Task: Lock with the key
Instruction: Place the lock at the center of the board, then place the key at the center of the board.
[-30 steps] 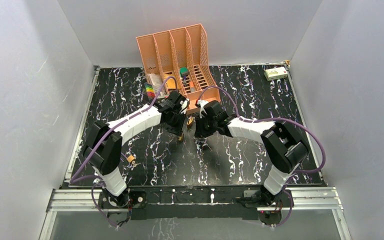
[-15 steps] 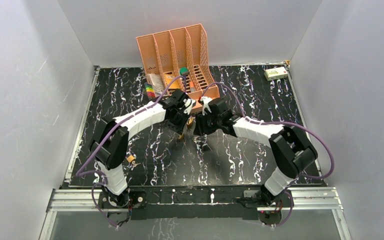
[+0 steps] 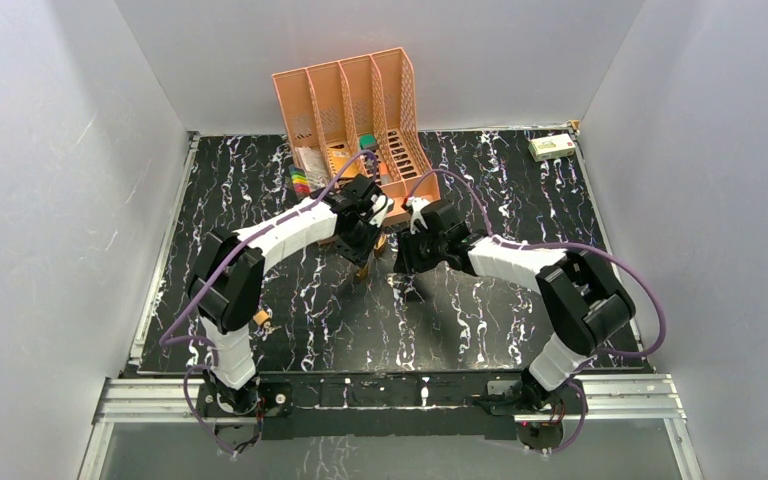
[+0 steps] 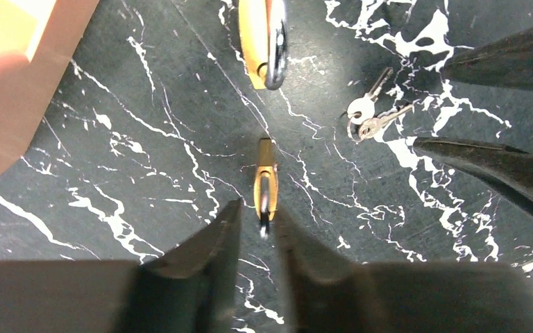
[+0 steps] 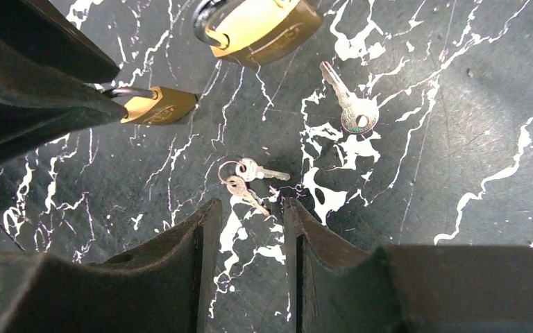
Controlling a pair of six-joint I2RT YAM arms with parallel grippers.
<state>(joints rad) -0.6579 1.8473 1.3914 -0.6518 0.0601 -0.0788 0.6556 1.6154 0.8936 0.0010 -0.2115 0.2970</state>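
Two tiny silvery keys on one ring (image 5: 243,182) lie flat on the black marble table; either may be the key (image 4: 371,116). My right gripper (image 5: 250,208) stands open just behind them, one key's tip reaching between its fingertips. A small brass padlock (image 4: 265,182) stands on edge, its shackle end in the narrow gap of my left gripper (image 4: 258,220), whose jaws are slightly parted. A larger brass padlock (image 5: 260,28) lies beyond, with a bigger silver key (image 5: 350,104) beside it. In the top view both grippers (image 3: 364,262) (image 3: 405,268) meet mid-table.
An orange file rack (image 3: 350,110) stands just behind the grippers, coloured items (image 3: 301,180) at its foot. Another small brass padlock (image 3: 260,320) lies beside the left arm. A white box (image 3: 551,147) sits at the far right corner.
Both arms shifted a little to the right. The right jaws opened wider over the keys. The left jaws, shut on the small padlock, have parted slightly.
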